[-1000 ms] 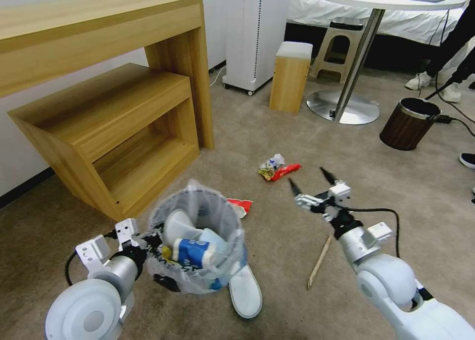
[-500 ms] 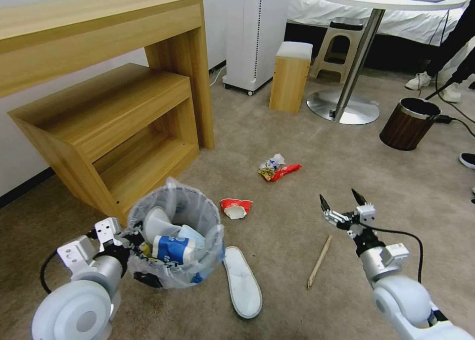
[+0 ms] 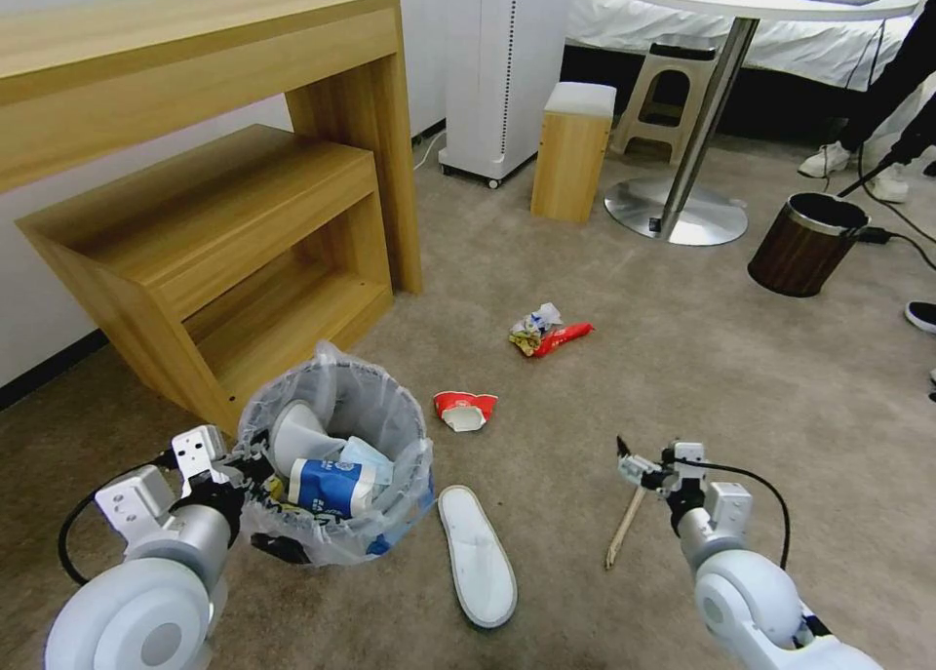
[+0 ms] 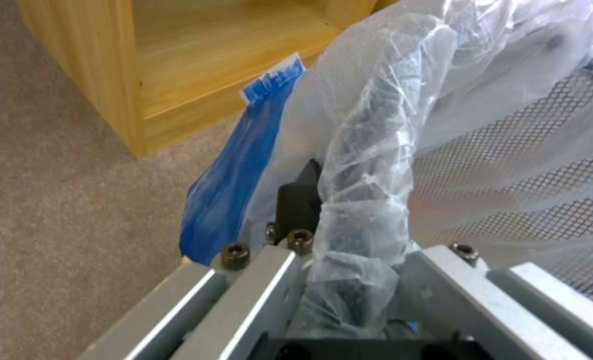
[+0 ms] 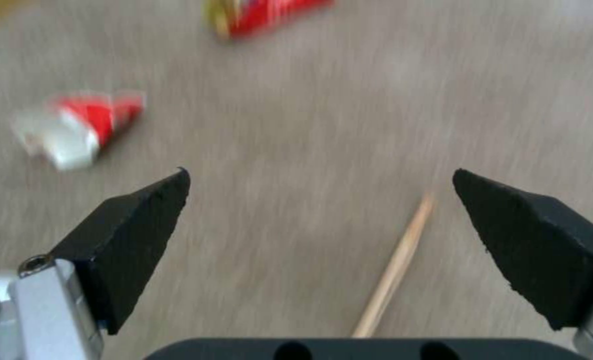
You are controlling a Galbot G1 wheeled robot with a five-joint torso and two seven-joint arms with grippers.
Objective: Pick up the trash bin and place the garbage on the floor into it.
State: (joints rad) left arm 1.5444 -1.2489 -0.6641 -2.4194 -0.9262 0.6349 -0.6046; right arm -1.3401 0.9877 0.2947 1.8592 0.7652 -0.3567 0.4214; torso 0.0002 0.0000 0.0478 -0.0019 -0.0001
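The trash bin (image 3: 336, 475) sits low at the robot's left, near the wooden shelf unit (image 3: 234, 260), its clear liner holding a white slipper, a blue paper cup and a light-blue mask, so part of the collecting looks done. The left end effector (image 3: 255, 499) is pinched on the bin's bag-wrapped rim, as the left wrist view shows closely. Still on the floor (image 3: 682, 358) are a second white slipper (image 3: 476, 556) just beside the bin, a crushed red-white cup (image 3: 465, 409), a red wrapper (image 3: 551, 334) farther off with crumpled litter, and a wooden stick (image 3: 624, 529). The right end effector (image 5: 320, 215) hangs spread wide just above the stick's upper end, not touching it. At least four pieces remain, I judge.
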